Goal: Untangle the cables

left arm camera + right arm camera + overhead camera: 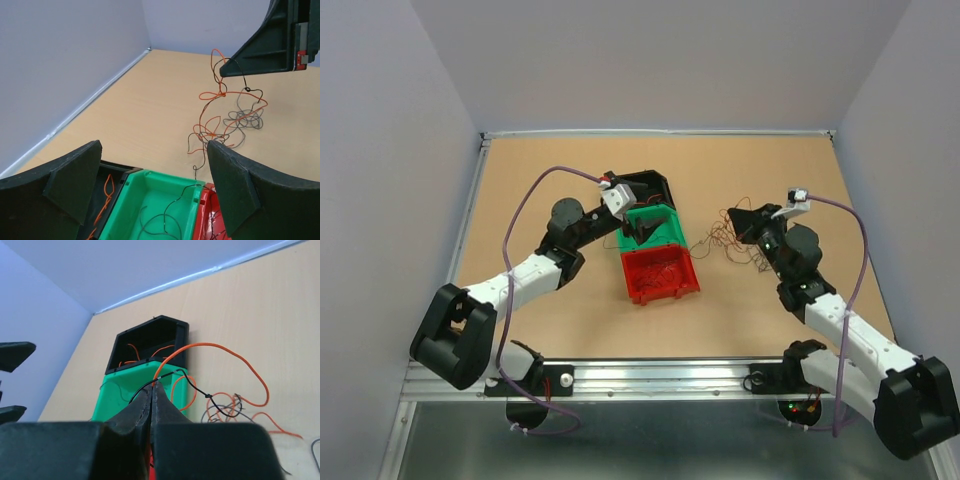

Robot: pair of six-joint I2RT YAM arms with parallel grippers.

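Grips a black strand, and seemingly an orange one, in the fully closed right claw (152, 386), raised off the worktop (770, 165) — probably to draw them out of the cables (726, 240). Leaves the clump beneath and just left of that claw, right of the green bin (165, 174). Holds the left claw (154, 150) wide open and empty above that bin — apparently ready for a freed strand.

Three bins touch in a row in the middle of the table (570, 320): the far bin (655, 185) at 12 o'clock, the middle bin (672, 222), and the near bin (660, 272) at 6 o'clock. The cables (725, 240) lie at 3 o'clock from the middle bin, and some lie inside the far and middle bins. The left gripper (638, 232) is over the middle bin. The right gripper (738, 218) is over the cables.
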